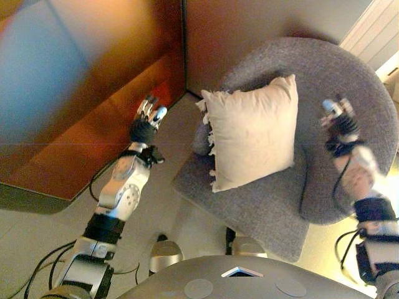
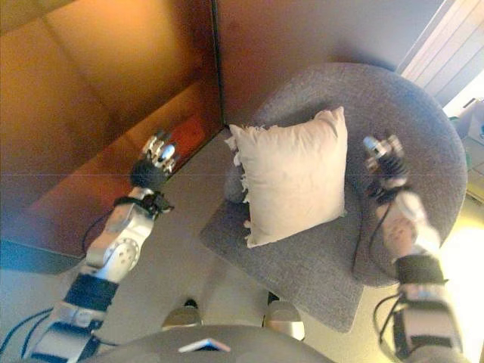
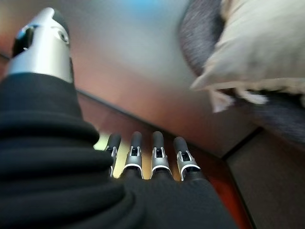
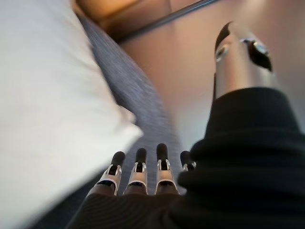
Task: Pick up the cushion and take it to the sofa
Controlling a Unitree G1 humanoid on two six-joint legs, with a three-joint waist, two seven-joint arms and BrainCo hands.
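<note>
A cream cushion (image 1: 252, 131) with a fringed edge leans on the seat of a grey round armchair (image 1: 349, 93). My left hand (image 1: 148, 116) hovers over the floor to the left of the chair, well apart from the cushion, its fingers (image 3: 157, 152) straight and empty. My right hand (image 1: 338, 119) is held above the chair's right side, just right of the cushion and not touching it, with its fingers (image 4: 138, 169) straight too. In the right wrist view the cushion (image 4: 43, 105) fills the space beside the hand.
A brown wall with a dark corner seam (image 1: 184, 43) stands behind the chair. A brown panelled surface (image 1: 68, 99) rises on the left. A white slatted panel (image 1: 380, 31) is at the far right. Pale floor (image 1: 168, 156) lies between the chair and my left arm.
</note>
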